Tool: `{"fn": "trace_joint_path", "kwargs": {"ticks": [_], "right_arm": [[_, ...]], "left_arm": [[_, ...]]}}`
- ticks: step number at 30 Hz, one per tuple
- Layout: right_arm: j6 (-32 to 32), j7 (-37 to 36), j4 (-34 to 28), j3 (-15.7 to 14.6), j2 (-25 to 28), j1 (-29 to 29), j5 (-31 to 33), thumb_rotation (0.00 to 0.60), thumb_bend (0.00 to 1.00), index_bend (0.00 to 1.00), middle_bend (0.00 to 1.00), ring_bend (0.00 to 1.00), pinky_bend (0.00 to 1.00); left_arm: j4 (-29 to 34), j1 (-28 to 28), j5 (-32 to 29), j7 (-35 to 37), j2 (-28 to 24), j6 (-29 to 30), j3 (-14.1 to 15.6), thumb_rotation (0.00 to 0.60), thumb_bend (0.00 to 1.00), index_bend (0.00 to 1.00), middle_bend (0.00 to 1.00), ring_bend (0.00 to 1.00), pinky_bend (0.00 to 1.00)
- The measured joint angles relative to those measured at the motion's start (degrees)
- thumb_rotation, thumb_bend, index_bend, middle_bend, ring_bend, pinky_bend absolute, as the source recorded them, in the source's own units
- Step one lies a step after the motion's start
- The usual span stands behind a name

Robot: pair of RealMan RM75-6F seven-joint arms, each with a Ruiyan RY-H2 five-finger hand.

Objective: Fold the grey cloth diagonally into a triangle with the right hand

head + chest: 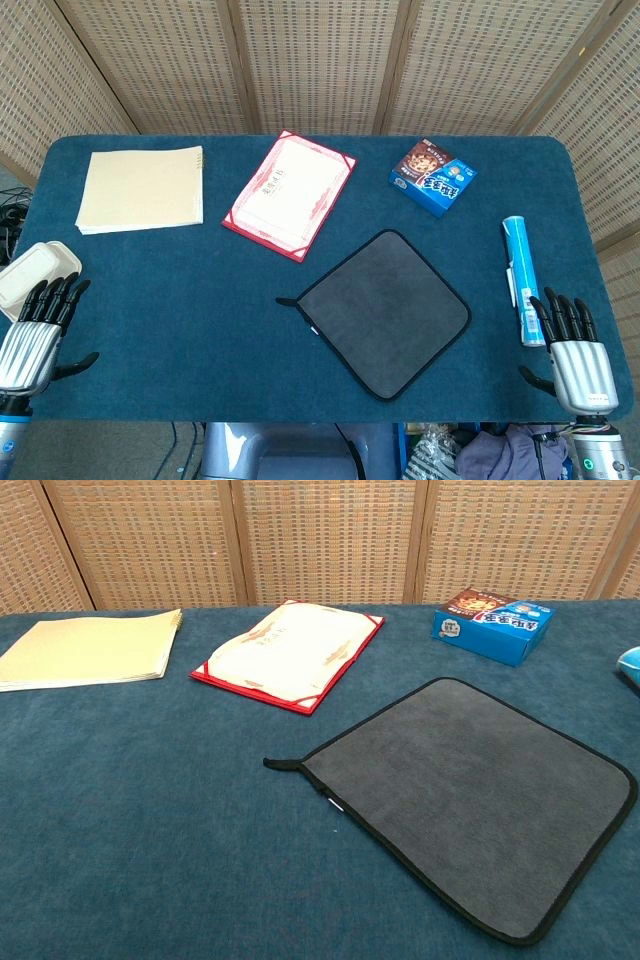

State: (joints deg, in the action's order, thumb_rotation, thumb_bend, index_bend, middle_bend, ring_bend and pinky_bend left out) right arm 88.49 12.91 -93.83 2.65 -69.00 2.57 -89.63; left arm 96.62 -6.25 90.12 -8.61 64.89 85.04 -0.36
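Fold not begun: one grey cloth [387,313] lies flat, unfolded, toward the counter's [180,300] near edge, right of centre. My right robot hand [574,350] hovers above the near right corner, fingers spread, empty; left robot hand [38,335] likewise, near left corner. Next, I judge: reach and pinch one cloth corner.

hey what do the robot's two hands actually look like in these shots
In the head view, the left hand and right hand match: ribbed silver metallic backs, black fingers and thumbs, with a greyish wrist section below each. The chest view shows neither.
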Motion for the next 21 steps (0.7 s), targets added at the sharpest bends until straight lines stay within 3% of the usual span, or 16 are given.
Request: {"fn": "trace_joint_path", "kwargs": {"ticks": [21], "right_arm": [[0.1,0.4,-0.2,-0.3,-0.2,0.1,-0.9,0.6,0.11,0.0,0.0,0.0,0.0]], "left_arm": [[-0.1,-0.1,-0.1,0.5,-0.1,-0.2,-0.1,0.6,0.12,0.0,0.0,0.0,0.0]]}}
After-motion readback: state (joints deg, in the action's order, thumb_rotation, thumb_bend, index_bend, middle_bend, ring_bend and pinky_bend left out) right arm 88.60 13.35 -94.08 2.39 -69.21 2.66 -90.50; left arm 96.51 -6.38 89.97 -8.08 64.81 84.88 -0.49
